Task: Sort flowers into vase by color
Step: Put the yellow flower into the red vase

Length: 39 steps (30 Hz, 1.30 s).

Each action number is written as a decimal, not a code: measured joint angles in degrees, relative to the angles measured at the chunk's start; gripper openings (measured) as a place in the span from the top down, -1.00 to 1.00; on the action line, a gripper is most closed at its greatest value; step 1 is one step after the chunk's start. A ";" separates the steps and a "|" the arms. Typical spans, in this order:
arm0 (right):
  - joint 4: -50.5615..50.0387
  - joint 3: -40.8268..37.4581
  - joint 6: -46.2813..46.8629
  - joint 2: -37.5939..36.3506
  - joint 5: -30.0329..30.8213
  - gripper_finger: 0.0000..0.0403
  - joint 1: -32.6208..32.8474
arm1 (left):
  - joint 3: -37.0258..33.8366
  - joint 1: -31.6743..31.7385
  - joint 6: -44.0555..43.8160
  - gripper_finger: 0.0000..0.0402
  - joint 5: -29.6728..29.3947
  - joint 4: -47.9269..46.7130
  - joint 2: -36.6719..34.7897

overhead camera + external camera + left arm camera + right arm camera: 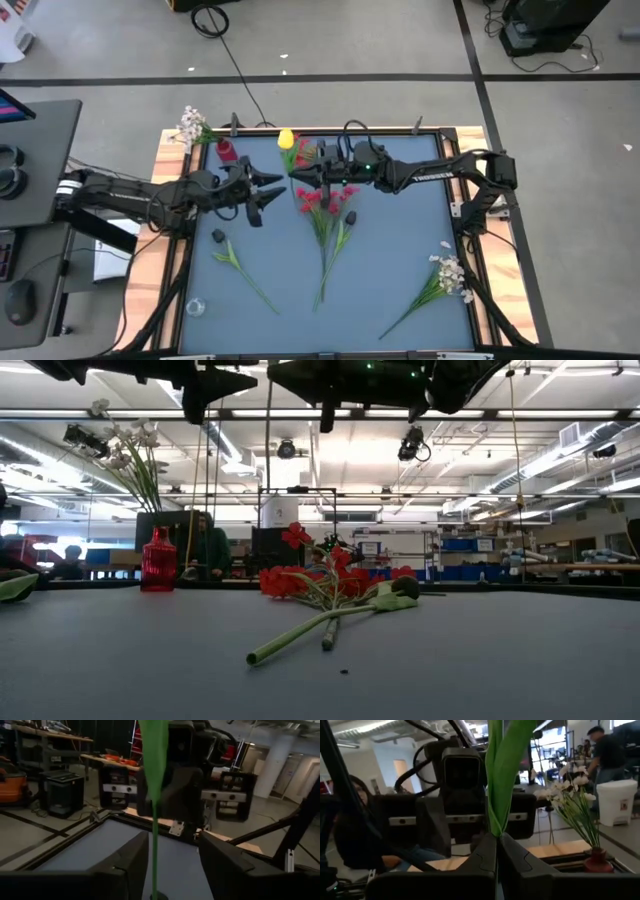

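A yellow flower [287, 140] with a green stem and leaf [153, 755] is held up over the far middle of the table. My right gripper [298, 178] is shut on its stem. My left gripper [268, 192] faces it from the table's left, open. The left fingers [131, 862] stand on either side of the stem [155, 845]; I cannot tell whether they touch it. Red flowers [320, 200] lie on the mat below. White flowers [190, 125] stand with their stems in a red vase [227, 150] at the far left. My right gripper pinches the green stem at the foot of its leaf [493, 827] between its two fingers. The fingers come in level from the table's right and lie across the stem. The flower stands roughly upright, blossom above, lifted clear of the table.
A green sprig [240, 265] lies near the left, and a bunch of white flowers [445, 275] near the right corner. A small clear object [195, 307] sits at the near left. People sit and stand in the room beyond the table [600, 750].
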 joint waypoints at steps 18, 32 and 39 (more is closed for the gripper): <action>0.79 0.00 0.06 0.00 -8.32 0.94 -2.77 | 0.00 4.43 -0.29 0.21 3.38 9.58 5.72; 0.98 0.00 0.28 0.00 -11.30 0.94 -3.60 | 0.00 4.71 1.78 0.73 5.17 12.53 8.50; 0.88 -0.11 2.56 0.00 -11.13 0.89 -3.65 | 0.02 4.71 1.78 0.96 4.95 12.94 9.52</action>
